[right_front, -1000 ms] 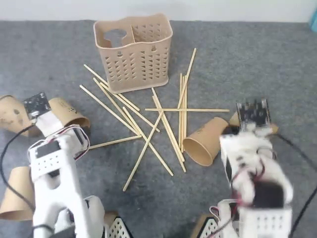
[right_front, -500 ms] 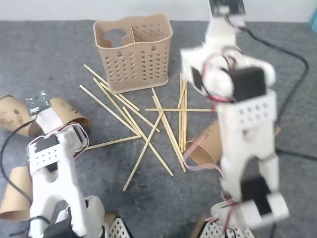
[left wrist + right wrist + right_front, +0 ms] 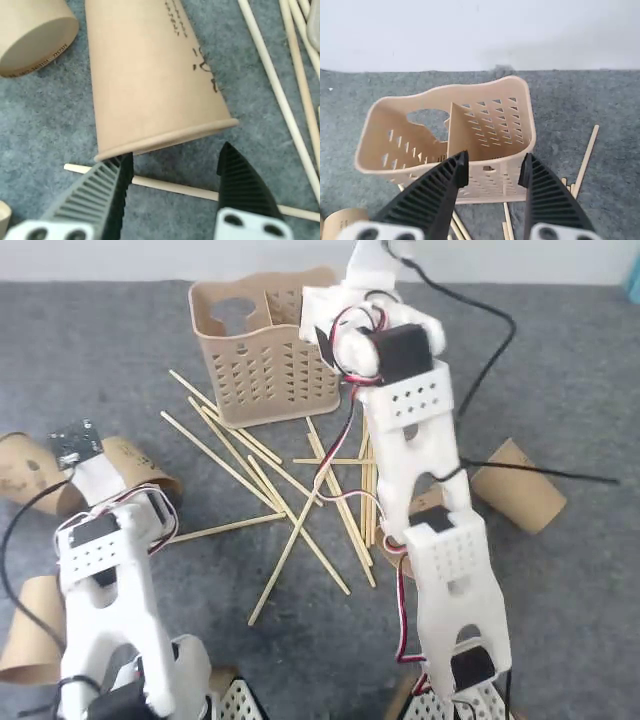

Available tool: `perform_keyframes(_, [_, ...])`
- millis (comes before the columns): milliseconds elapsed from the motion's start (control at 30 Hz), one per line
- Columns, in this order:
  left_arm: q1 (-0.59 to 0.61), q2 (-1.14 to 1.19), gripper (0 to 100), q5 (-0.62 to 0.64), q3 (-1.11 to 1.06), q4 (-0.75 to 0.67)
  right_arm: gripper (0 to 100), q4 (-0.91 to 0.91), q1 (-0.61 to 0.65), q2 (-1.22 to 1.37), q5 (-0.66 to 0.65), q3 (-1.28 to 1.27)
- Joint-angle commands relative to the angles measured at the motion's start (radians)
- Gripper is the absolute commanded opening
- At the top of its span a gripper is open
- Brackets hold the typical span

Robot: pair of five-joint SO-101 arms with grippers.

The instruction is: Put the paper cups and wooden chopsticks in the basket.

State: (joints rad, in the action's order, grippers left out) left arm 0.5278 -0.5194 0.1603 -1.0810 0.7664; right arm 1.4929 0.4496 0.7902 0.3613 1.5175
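Note:
The beige two-part basket (image 3: 265, 350) stands at the back of the grey mat. My right gripper (image 3: 494, 162) hangs open and empty above its near wall (image 3: 485, 175), with the right arm (image 3: 405, 405) stretched far forward. Wooden chopsticks (image 3: 300, 490) lie scattered in front of the basket. A paper cup (image 3: 150, 75) lies on its side at the left, and my left gripper (image 3: 175, 157) is open just off its rim, over one chopstick (image 3: 200, 192). More cups lie at the far left (image 3: 22, 475), lower left (image 3: 25, 635) and right (image 3: 515, 488).
One more cup (image 3: 425, 508) is partly hidden behind the right arm. A black cable (image 3: 560, 477) trails across the right cup. The left arm (image 3: 105, 570) stands at the near left. The mat right of the basket is partly covered by the right arm.
The right arm swung from the near right side up and forward to the basket, uncovering the right cup. The left arm barely shifted.

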Motion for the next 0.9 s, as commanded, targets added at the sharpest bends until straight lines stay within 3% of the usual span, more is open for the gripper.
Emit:
perform_keyframes(0, [-0.008, -0.011, 26, -0.02, 0.03, -0.02, 18.0, -0.064, 0.004, 0.044, 0.014, 0.054])
perform_keyframes(233, [-0.011, -0.011, 26, -0.02, 0.028, -0.035, 18.0, -0.137, -0.028, 0.171, 0.014, 0.055])
perform_keyframes(567, [-0.04, -0.011, 26, -0.021, 0.024, -0.035, 17.7, -0.082, -0.068, 0.194, 0.014, 0.054])
perform_keyframes(767, [-0.04, -0.011, 26, -0.021, 0.024, -0.035, 0.0, 0.027, -0.07, 0.183, 0.014, 0.064])
perform_keyframes(867, [-0.04, -0.011, 26, -0.021, 0.021, -0.035, 0.6, 0.096, -0.084, 0.185, 0.017, 0.141])
